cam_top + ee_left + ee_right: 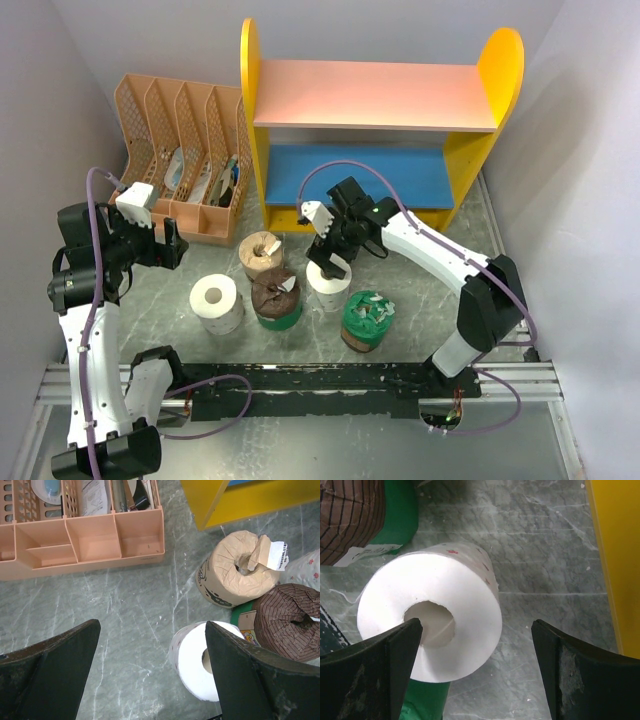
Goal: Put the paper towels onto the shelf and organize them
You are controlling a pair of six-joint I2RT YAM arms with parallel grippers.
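Right claw (476, 625): I see it wide open, holding nothing, hanging above a white roll (430, 625); the roll lies nearer one finger than the other.
White roll: upright on the desk (545, 555), just in front of the shelf (370, 95).
Left claw (152, 625): open, over bare desk, a second white roll (192, 662) beside one finger.
Neighbours: tan roll (261, 254), green-wrapped roll (277, 300), other green-wrapped roll (367, 320), all on the desk.

Open shelf (370, 95) front (rolls (217, 302) clustered near)
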